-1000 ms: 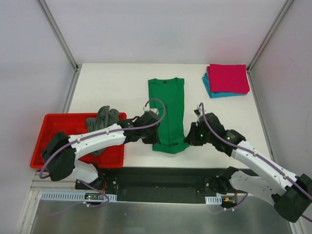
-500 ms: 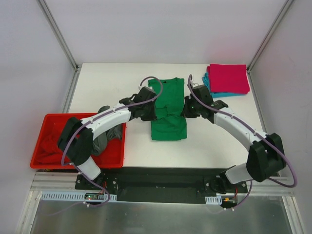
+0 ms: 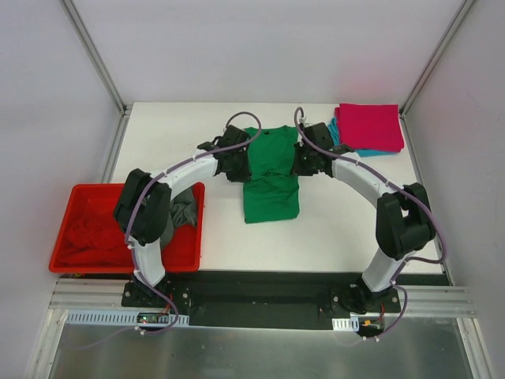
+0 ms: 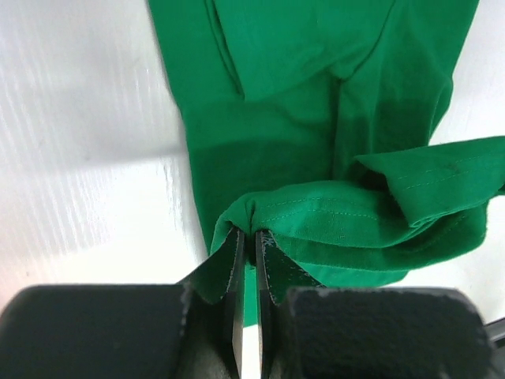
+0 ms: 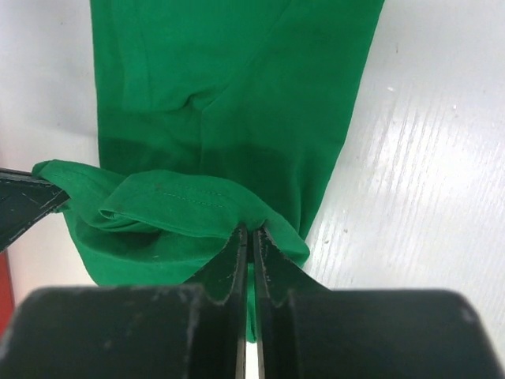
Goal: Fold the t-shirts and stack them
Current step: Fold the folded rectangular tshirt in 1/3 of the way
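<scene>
nearest, at the left side of the table (image 3: pixel 173 134), the red tray (image 3: pixel 95 188) holds a crumpled red shirt (image 3: pixel 83 237) and a grey shirt (image 3: pixel 186 212). the grey one is bunched against the tray's right wall, partly hidden by the left arm.

further in, at the middle of the table, lies the green shirt (image 3: pixel 272 197), stretched near to far with its collar at the far end. its near half is doubled over, with the fold line as the nearest edge and the hem (image 4: pixel 331 217) brought up over the body.

the left gripper (image 3: pixel 243 164) is clenched on the left corner of that hem. the left wrist view shows the jaws of the left gripper (image 4: pixel 246 237) pressed together with green cloth pinched between them. the right gripper (image 3: pixel 300 164) grips the right corner the same way, and in its wrist view the right gripper (image 5: pixel 251 233) has its jaws tight on the stitched edge. the hem sags between the two in a loose roll, and a shadow lies on the flat cloth under it. both grippers sit about halfway along the shirt, one at each side edge.

farthest, at the right back corner, a folded pink shirt (image 3: pixel 369 126) rests on a folded teal shirt (image 3: pixel 369 152). the teal shows along the left and near edges. this stack is near the right gripper, apart from the green shirt.
</scene>
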{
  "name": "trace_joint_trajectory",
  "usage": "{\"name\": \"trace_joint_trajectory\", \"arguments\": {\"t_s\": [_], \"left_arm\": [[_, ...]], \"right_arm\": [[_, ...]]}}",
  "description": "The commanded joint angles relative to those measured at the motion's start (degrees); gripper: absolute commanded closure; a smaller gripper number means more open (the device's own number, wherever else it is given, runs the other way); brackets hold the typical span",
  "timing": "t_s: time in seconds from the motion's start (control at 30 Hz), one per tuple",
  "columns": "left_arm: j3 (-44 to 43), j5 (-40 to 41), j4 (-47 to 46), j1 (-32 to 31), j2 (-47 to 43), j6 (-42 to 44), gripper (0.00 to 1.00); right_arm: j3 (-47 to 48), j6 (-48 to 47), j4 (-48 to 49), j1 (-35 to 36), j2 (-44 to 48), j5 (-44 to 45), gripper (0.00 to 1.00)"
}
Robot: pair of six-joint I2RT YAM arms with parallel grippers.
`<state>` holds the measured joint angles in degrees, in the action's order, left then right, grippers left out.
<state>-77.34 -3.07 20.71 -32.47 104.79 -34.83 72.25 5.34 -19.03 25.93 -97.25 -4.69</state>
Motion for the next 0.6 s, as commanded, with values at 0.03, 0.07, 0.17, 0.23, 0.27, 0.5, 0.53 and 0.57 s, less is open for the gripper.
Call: {"name": "trace_joint_trajectory", "arguments": {"t_s": [0.03,0.07,0.17,0.23,0.27,0.5,0.53,0.57], "left_arm": [[-5.27,-3.17,1.17,1.79,4.62,2.48,1.0],[-5.8,-3.26,1.18,2.06,5.24,2.4,1.0],[-7.64,-3.7,1.35,2.93,7.17,2.66,1.0],[-8.52,-4.13,1.44,3.37,8.14,3.01,0.98],[-9.05,-4.4,1.7,3.46,8.67,3.8,0.95],[-11.78,-8.18,2.58,4.61,10.35,6.44,0.57],[-11.61,-8.27,2.58,4.69,9.91,6.53,0.47],[-11.43,-8.27,2.67,4.61,9.3,6.79,0.31]], "right_arm": [[5.27,-1.56,1.71,-1.23,-4.34,0.29,0.97],[6.05,-1.74,1.71,-1.32,-5.05,0.29,0.97],[6.94,-1.74,1.97,-2.11,-6.72,1.09,0.96],[7.64,-1.83,2.33,-2.73,-7.95,0.12,0.95],[8.17,-1.92,2.5,-2.82,-8.56,-0.23,0.94],[9.14,-3.14,3.2,-5.19,-11.2,-2.16,0.73],[9.57,-3.84,3.21,-5.63,-11.12,-3.12,0.59],[9.67,-4.81,2.6,-5.8,-10.86,-4.44,0.42]]}}
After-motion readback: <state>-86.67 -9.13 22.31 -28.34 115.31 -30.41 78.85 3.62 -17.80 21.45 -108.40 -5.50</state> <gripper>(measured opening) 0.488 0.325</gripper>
